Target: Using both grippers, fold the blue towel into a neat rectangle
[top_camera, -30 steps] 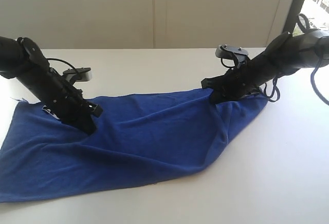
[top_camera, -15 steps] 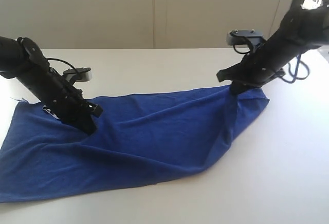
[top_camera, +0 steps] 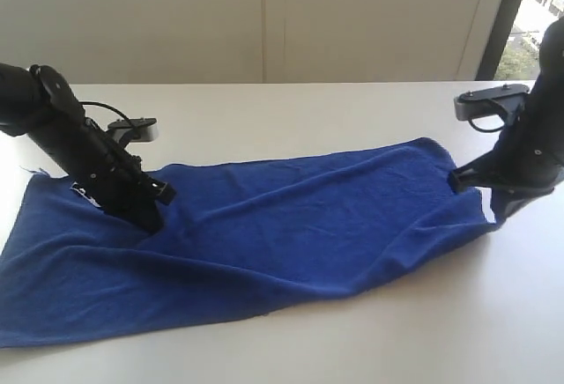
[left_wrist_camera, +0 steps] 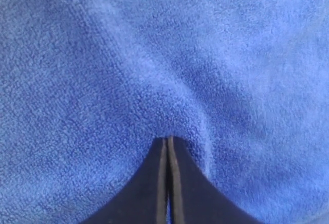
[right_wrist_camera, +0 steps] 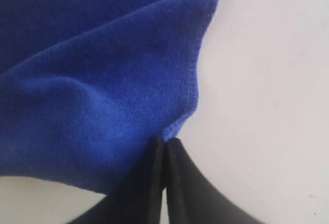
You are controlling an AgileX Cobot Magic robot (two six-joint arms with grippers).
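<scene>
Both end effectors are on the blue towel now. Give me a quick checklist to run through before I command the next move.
1. Grip of the left end effector: jaws closed, and the towel puckers into the tips. Ok.
2. Grip of the right end effector: jaws closed on the towel's hem, only a thin bite. Ok.
3. Towel lying flat: creases run across its middle. Not ok.
4. Edges straight for a fold: the near edge is wavy. Not ok.
5. Whole towel on the table: its near left corner reaches the edge of the exterior view. Cannot tell.
</scene>
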